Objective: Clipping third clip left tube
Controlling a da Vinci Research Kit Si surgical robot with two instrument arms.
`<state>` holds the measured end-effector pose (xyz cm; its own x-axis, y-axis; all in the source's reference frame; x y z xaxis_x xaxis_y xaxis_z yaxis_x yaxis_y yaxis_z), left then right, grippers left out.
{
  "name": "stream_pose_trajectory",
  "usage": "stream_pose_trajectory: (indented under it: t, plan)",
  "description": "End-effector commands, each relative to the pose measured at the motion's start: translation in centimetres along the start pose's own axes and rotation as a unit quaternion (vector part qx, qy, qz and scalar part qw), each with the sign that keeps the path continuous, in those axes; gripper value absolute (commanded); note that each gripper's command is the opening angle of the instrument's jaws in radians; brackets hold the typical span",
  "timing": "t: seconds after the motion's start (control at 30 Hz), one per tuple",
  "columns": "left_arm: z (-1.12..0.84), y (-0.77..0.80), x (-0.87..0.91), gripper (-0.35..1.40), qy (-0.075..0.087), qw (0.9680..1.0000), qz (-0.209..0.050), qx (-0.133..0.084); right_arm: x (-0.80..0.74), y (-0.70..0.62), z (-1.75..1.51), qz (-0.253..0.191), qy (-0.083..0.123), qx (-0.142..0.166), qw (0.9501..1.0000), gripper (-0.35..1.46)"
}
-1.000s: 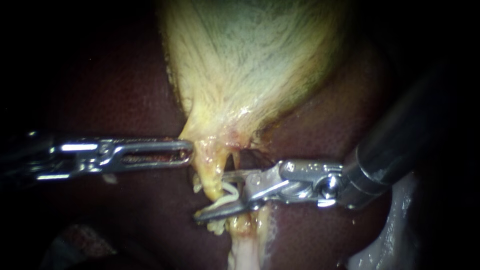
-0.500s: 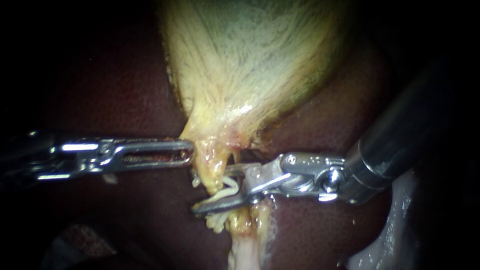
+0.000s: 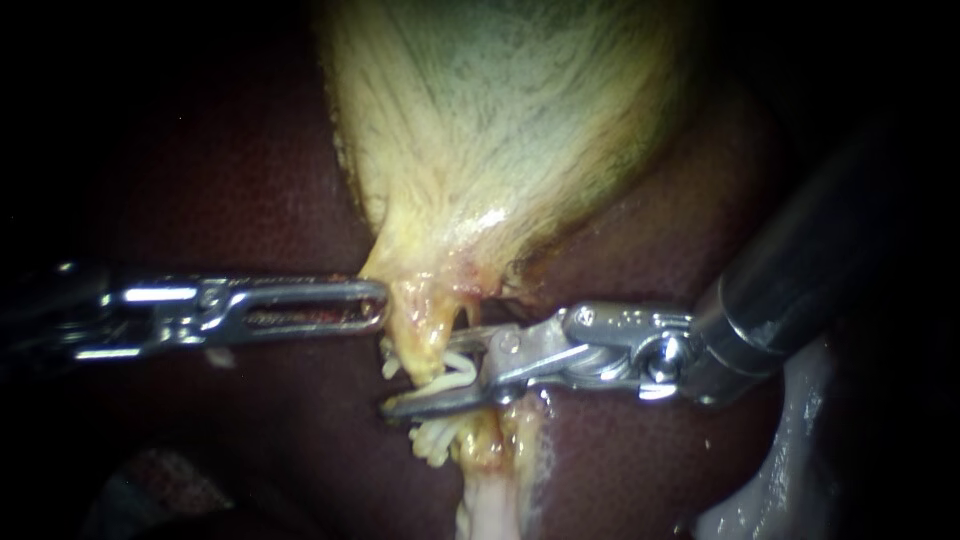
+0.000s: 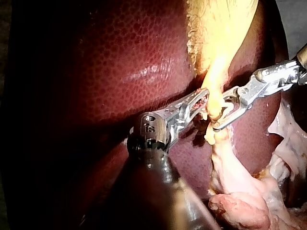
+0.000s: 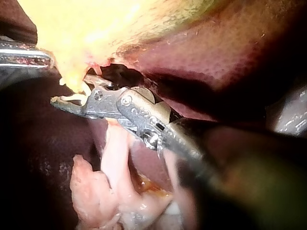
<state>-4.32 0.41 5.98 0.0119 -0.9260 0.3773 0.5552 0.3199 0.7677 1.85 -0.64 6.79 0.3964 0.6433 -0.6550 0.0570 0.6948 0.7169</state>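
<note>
The pale yellow gallbladder [image 3: 500,130] narrows downward into the left tube [image 3: 425,340], over dark red liver [image 3: 230,180]. My left instrument [image 3: 378,305] comes in level from the left, its slotted jaws shut on the gallbladder's neck; the left wrist view shows that same instrument [image 4: 204,97] gripping the yellow tissue. My right instrument [image 3: 425,378] reaches in from the right. Its jaws straddle the left tube and are still partly open, with a white clip [image 3: 452,384] held around it. In its own wrist view the right instrument [image 5: 72,90] shows the same hold. Older white clips [image 3: 435,440] sit just below.
Pale pink-white loose tissue [image 3: 490,500] hangs below the clips, and more of this pale tissue [image 4: 240,191] shows in the left wrist view. A whitish fold [image 3: 790,460] lies under the right shaft. A dark cleft [image 5: 120,74] opens behind the tube.
The right instrument's jaws have narrowed around the clip and tube and have edged slightly left and up. The left instrument has kept its hold and place.
</note>
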Motion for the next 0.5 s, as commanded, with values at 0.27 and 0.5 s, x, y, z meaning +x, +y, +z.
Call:
stream_pose_trajectory:
  t: [0.27,0.5]
  plan:
    - [0.00,0.00,0.00,-0.35,0.000,1.0000,0.000,0.001,0.02,0.00,-0.01,0.001,0.000,0.000,1.0000,0.26]
    - [0.00,0.00,0.00,-0.35,0.000,1.0000,0.000,0.001,0.04,0.01,-0.02,0.002,0.001,-0.003,1.0000,0.26]
